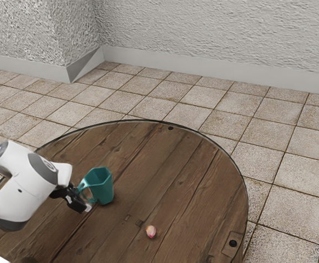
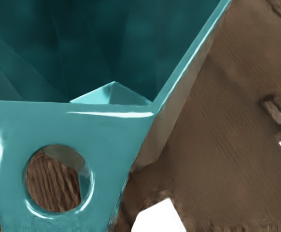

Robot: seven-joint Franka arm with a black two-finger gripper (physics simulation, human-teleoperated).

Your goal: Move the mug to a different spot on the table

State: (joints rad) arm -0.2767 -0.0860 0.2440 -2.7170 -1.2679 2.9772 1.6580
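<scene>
Our white robot arm (image 1: 22, 186) comes in from the exterior view's left, low over a round table of dark brown wooden planks (image 1: 176, 175). At its tip is our black two-finger gripper (image 1: 80, 201). It sits right at the handle (image 1: 84, 187) of the blue-green mug with flat slanted sides (image 1: 101, 185). The gripper is so close to the handle that we cannot tell if it is open or closed on it. The mug stands upright with its mouth up, on the part of the table nearest the exterior view's left, and its handle points toward our arm. In the wrist view the mug (image 2: 106, 48) is very near under our hand. We look down into its dark inside and see the flat handle (image 2: 106, 140) with a round hole in it, and brown wood (image 2: 217, 145) shows through the hole and beside the mug. A small pink and red lump (image 1: 151, 231) lies on the table, well apart from the mug, toward the exterior view's right and nearer the camera. Around the table are pale square floor tiles (image 1: 148, 93) and a rough grey wall (image 1: 203, 27).
</scene>
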